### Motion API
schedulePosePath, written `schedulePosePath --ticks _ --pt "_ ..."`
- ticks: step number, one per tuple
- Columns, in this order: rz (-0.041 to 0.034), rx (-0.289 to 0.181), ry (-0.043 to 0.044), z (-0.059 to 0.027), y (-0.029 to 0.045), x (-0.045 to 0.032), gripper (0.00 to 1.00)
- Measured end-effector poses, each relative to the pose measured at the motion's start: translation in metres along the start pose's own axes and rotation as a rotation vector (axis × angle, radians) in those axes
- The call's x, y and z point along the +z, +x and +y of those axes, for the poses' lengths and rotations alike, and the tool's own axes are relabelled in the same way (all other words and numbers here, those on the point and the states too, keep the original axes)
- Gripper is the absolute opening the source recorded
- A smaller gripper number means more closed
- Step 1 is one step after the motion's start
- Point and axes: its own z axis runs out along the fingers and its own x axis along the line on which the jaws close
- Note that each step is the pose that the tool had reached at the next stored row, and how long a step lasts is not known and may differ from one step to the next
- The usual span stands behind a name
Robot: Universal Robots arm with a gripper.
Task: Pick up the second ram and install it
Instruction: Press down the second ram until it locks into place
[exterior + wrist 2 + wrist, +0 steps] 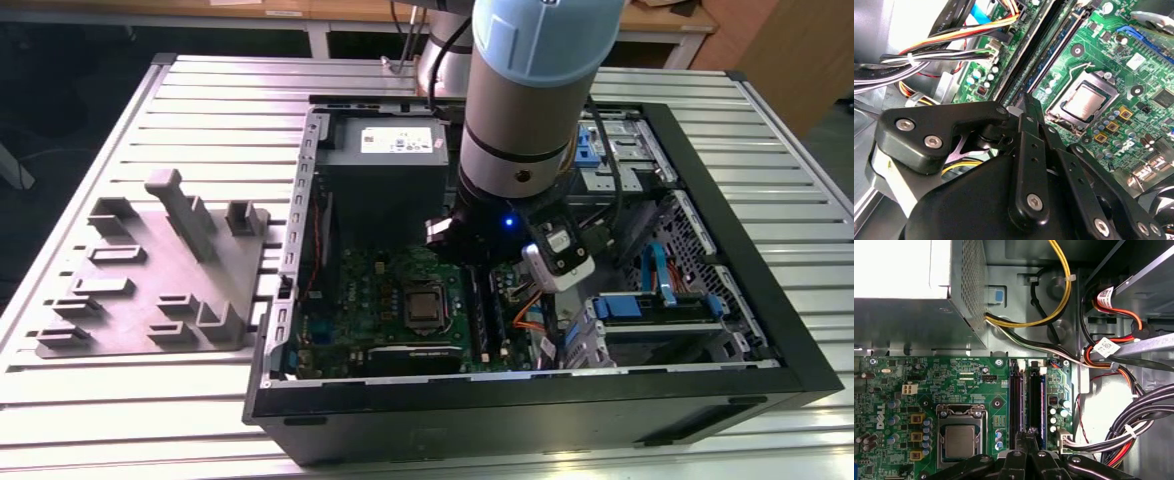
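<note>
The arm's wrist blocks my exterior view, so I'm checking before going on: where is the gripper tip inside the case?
Observer: In the first wrist view the gripper has its tip over the memory slots, beside the processor socket.
Operator: Are the jaws open?
Observer: No. In both wrist views they look drawn together, with no gap between them.
Operator: Is anything in the slots?
Observer: A blue edge runs along the slot nearer the cable bundle. I cannot tell whether it is a seated stick.
</note>
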Motion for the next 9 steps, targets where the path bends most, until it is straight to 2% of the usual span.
schedulePosePath --ticks 9 --pt "0.0 0.0 0.0003 0.002 0.0001 0.0002 0.1"
